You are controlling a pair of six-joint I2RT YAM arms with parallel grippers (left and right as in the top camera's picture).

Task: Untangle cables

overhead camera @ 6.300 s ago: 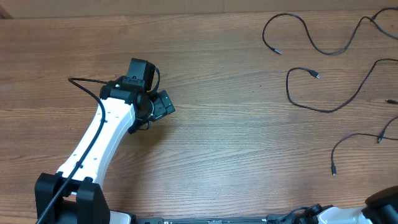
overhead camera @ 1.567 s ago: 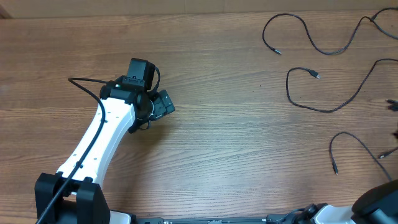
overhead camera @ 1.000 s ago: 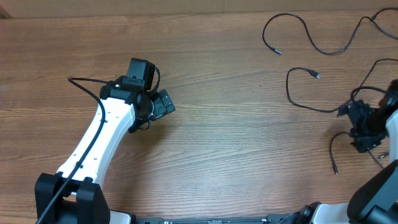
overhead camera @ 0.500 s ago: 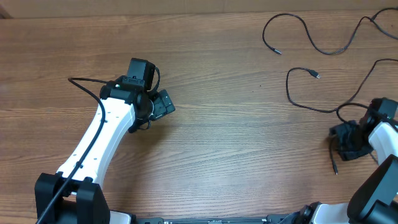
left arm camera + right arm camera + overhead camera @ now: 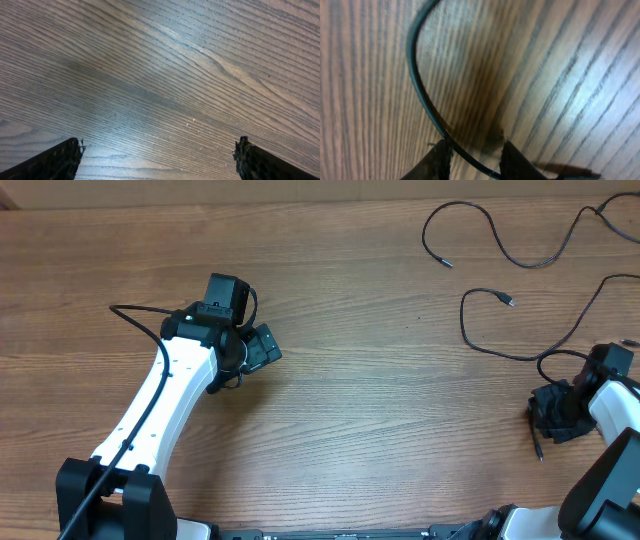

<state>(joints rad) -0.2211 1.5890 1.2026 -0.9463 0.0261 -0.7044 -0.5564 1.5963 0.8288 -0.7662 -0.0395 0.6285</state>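
The wooden table (image 5: 400,430) carries the left arm (image 5: 160,400) over its left half, well apart from the cables. The right arm (image 5: 612,405) reaches in at the right edge. Three loose black cables lie on the right side: a top cable (image 5: 500,248), a middle cable (image 5: 520,356) and a lowest cable (image 5: 415,75). The left gripper (image 5: 159,157) is spread wide over bare wood. The right gripper (image 5: 476,159) is narrow, with a fingertip on either side of the lowest cable and a gap visible between them.

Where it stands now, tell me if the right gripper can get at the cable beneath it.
Likely yes: the right gripper straddles the cable on the table, fingers either side, nothing else lying between them.
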